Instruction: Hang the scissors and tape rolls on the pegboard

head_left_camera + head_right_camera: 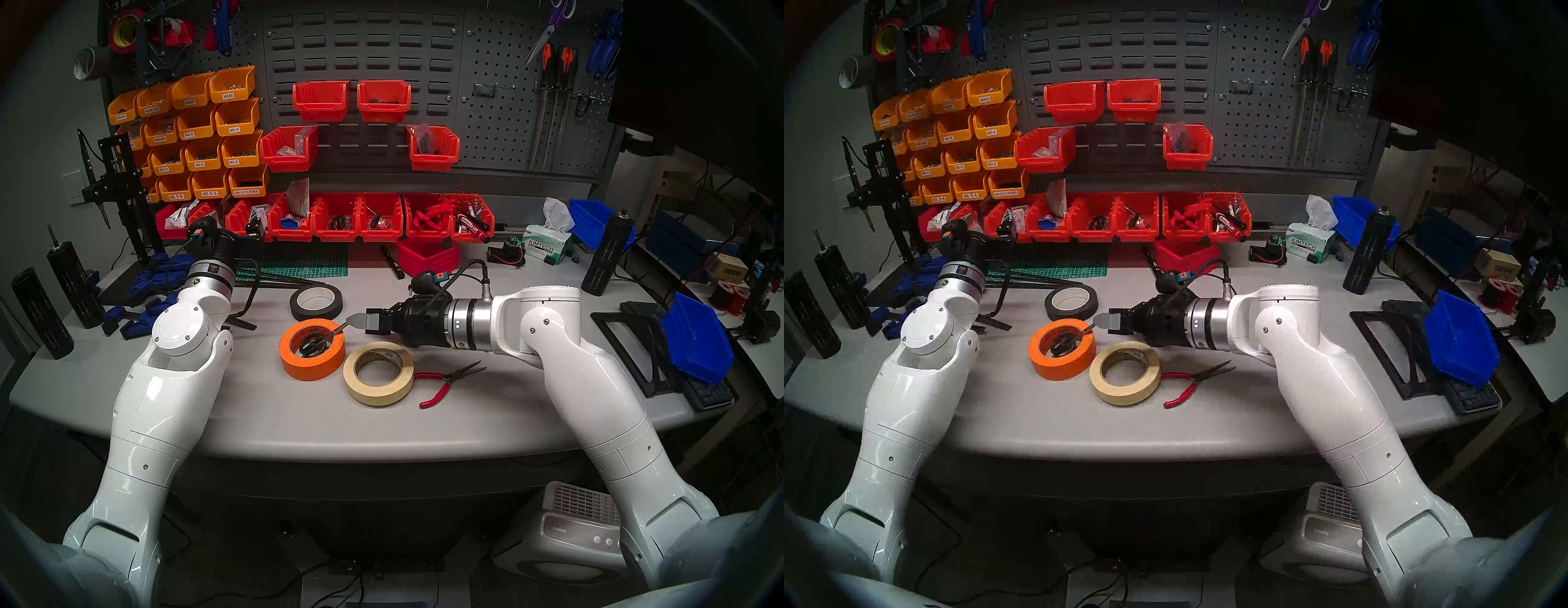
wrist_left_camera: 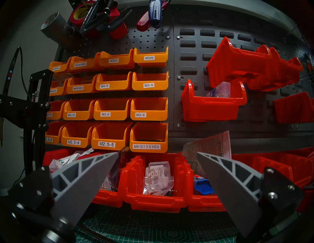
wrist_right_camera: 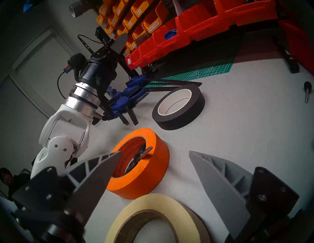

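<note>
While your right gripper (image 3: 154,153) hangs with jaws spread and empty just beside the orange tape roll (image 1: 312,349), the scissors (image 1: 316,343) sit inside its core, cream tape roll (image 1: 378,372) touching it, left gripper (image 2: 157,153) spread empty near the pegboard (image 1: 500,106).

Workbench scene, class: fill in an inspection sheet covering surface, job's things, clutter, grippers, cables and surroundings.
Surface: grey workbench, crowded toward the back.
Job's things: black-handled scissors lie inside the orange tape roll; cream masking tape roll flat beside it; pegboard behind.
Clutter: black tape roll, red-handled needle-nose pliers, blue clamps.
Grippers: left gripper open, empty; right gripper open, empty, near the orange roll.
Cables: black cable on right wrist.
Surroundings: orange bins, red bins.
</note>
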Controlling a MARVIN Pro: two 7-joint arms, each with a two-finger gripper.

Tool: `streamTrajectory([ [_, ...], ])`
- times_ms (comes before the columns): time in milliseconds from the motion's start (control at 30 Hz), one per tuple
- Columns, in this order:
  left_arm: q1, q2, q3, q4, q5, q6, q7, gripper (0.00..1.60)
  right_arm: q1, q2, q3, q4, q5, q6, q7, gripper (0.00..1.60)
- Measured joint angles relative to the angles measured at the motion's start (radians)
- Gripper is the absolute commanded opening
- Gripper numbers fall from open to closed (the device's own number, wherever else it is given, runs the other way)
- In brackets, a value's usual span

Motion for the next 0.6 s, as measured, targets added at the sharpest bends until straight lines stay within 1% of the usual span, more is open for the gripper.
streamTrajectory([
  [133, 0.0, 0.0, 0.0, 0.0, 0.0, 0.0, 0.0, 1.6, 0.0, 0.003, 0.0, -0.005, 0.016, 0.0, -0.017, 1.43],
  [267, 0.0, 0.0, 0.0, 0.0, 0.0, 0.0, 0.0, 1.6, -0.002, 0.003, 0.001, -0.011, 0.027, 0.0, -0.031, 1.39],
  [433, 0.0, 0.0, 0.0, 0.0, 0.0, 0.0, 0.0, 1.6, -0.006, 0.005, 0.002, -0.019, 0.038, 0.0, -0.042, 1.41],
  [567, 0.0, 0.0, 0.0, 0.0, 0.0, 0.0, 0.0, 1.6, -0.009, 0.007, 0.002, -0.024, 0.043, 0.0, -0.043, 1.44],
  [600, 0.0, 0.0, 0.0, 0.0, 0.0, 0.0, 0.0, 1.6, -0.01, 0.007, 0.002, -0.025, 0.043, 0.0, -0.043, 1.5],
])
